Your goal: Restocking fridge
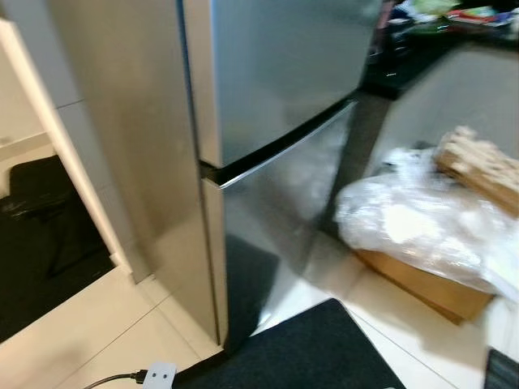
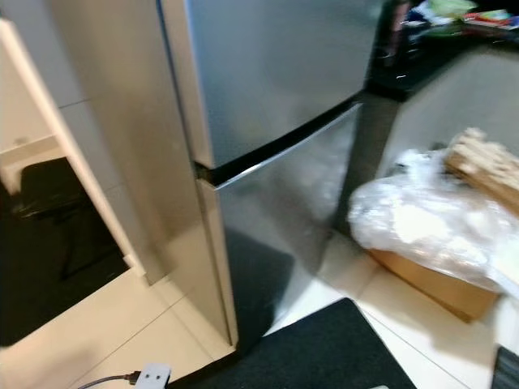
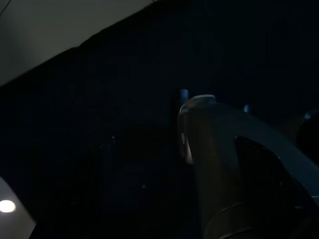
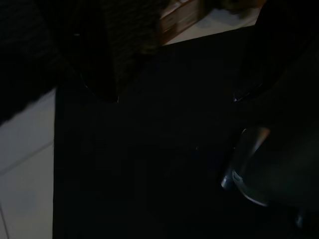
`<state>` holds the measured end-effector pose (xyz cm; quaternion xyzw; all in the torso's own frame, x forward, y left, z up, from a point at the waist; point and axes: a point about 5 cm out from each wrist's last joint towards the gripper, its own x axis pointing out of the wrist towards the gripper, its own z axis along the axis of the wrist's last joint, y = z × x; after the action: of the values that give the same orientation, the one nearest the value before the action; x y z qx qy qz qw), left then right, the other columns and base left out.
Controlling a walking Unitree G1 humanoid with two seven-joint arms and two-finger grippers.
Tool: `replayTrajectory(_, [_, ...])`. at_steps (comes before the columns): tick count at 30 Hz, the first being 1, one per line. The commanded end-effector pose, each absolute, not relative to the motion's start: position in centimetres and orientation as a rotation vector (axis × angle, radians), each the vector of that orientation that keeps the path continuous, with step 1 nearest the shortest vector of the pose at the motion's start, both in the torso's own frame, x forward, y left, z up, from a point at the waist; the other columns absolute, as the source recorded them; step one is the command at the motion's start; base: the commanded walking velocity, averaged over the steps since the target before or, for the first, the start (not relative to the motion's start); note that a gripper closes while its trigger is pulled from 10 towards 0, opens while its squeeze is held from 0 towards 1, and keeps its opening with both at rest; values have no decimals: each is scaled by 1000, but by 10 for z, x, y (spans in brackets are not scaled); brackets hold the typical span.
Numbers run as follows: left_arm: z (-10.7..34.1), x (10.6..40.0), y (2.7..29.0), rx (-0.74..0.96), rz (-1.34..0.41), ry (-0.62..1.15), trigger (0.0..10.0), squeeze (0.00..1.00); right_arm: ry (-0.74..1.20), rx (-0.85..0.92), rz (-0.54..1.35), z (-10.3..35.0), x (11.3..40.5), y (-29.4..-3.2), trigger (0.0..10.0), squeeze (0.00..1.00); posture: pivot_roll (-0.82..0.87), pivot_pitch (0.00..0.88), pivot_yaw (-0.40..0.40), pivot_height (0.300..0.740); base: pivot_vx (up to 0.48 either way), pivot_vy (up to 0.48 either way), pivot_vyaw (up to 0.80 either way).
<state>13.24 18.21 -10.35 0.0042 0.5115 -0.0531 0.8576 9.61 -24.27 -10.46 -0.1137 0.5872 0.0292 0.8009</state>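
**Fridge shut, arms hanging low in shade**

Fridge (image 1: 276,81): steel, two doors, both closed. A dark seam divides upper door from lower door (image 1: 276,203). It stands straight ahead and fills the upper middle of the head views. Picture is soft with blur.

Floor: pale tile. A dark mat (image 1: 316,348) lies at the foot of the fridge, its corner reaching toward the lower door. Near the bottom edge, a small white part of the left arm with a black cord trailing off to the left.

Right of the fridge: a cardboard box (image 1: 430,288) on the floor, heaped with a clear plastic bag (image 1: 422,219); a brown, rough bundle (image 1: 478,166) rests on top of the bag. Behind it, a dark surface (image 1: 405,69) carries coloured clutter, too blurred to name.

Left of the fridge: a pale wall edge, then a dark area holding a black object (image 1: 36,198), indistinct.

Left gripper (image 3: 199,144): wrist view very dark; one black finger made out, jaws — cannot tell.

Right gripper (image 4: 249,164): dark view over mat and tile; jaws — cannot tell.
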Motion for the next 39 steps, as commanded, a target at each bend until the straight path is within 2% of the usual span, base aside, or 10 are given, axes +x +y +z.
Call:
replayTrajectory(1, [-107,123,185,5,-88,1110,10000,0,1249,-237,62,-104,98,-242,10000,0,42,0,-38,740,0,0,738])
replayTrajectory(5, [-102,134,195,-17,-22,1052,10000,0,1241,-256,51,-104,99,-244,10000,0,43,0,-37,740,0,0,742])
replayTrajectory(9, [-92,152,204,-68,26,960,10000,0,1238,-277,15,-103,99,-248,10000,0,43,0,-37,740,0,0,0])
replayTrajectory(16, [-73,190,204,-131,-48,814,10000,0,1247,-296,1,-102,99,-251,10000,0,45,0,-36,740,0,0,0])
replayTrajectory(24, [-75,190,191,-100,-126,832,10000,0,1242,-292,2,-102,100,-250,10000,0,42,0,-32,740,0,-352,0])
replayTrajectory(31, [-74,191,186,-140,-148,810,10000,0,1244,-290,3,-102,100,-249,10000,0,46,0,-35,740,0,0,0])
replayTrajectory(39, [-50,221,197,-244,-190,628,10000,0,1246,-284,-5,-103,98,-249,10000,0,33,0,-32,740,0,0,0])
